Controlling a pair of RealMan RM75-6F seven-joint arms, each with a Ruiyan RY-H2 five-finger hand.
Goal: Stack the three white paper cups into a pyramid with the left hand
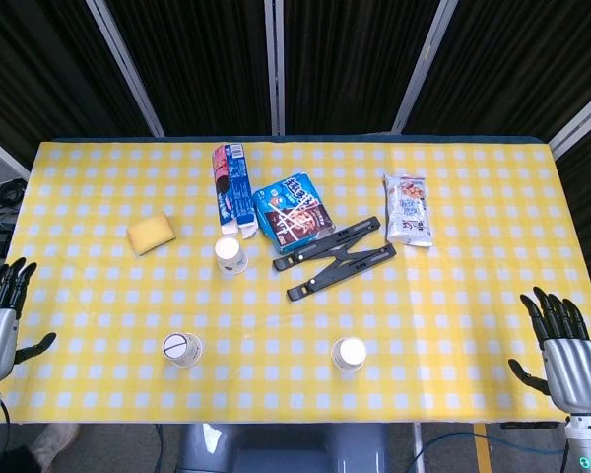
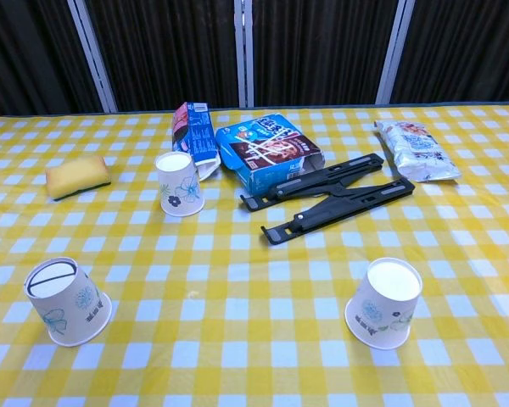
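White paper cups stand upside down and well apart: the near-left cup (image 2: 66, 303) at seven o'clock, the near-right cup (image 2: 383, 303) at five, the far cup (image 2: 179, 183) at eleven beside the blue box (image 2: 267, 153). Nothing is stacked. The left hand (image 1: 2, 313) and right hand (image 1: 568, 352) wait at the table edges, fingers spread, empty.

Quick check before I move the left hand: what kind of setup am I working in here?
Likely a staged tabletop test bench, not a home: a table with a yellow checked cloth, dark curtain panels behind it, and unrelated props laid out, such as three paper cups, a sponge and snack packs.
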